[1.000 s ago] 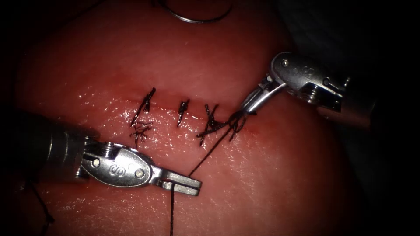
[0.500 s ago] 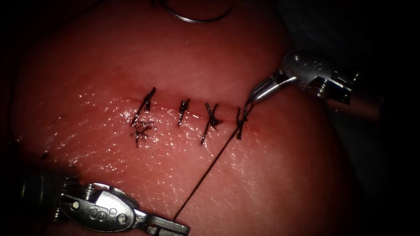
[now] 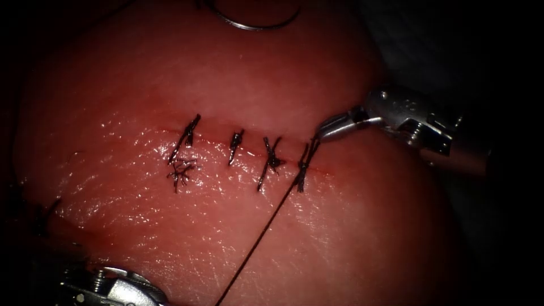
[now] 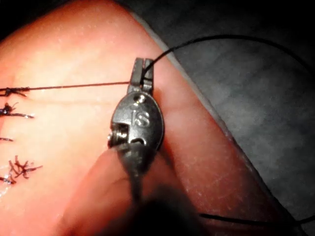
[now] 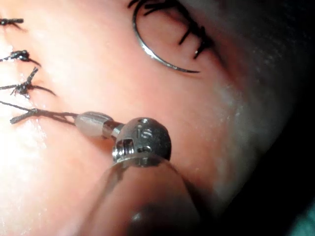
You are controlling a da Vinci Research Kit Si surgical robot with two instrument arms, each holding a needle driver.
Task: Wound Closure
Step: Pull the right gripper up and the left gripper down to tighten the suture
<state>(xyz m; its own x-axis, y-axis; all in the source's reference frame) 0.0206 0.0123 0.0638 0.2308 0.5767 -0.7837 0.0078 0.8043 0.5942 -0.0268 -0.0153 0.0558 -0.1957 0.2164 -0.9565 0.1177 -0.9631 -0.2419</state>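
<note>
1. Left tool (image 4: 143,70): jaws closed on the thread (image 3: 266,224), well below the cut (image 3: 249,139).
2. Right tool (image 3: 326,129): jaws apparently clamping thread just beside the rightmost stitch (image 3: 303,164).
3. Needle (image 3: 255,22): lying free on the tissue (image 3: 351,226), far above the cut.

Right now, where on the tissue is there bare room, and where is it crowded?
Bare: tissue right of the taut thread; also between the stitches and the needle. Crowded: at the cut's right end, where right tool holds thread; left tool holds thread too.
</note>
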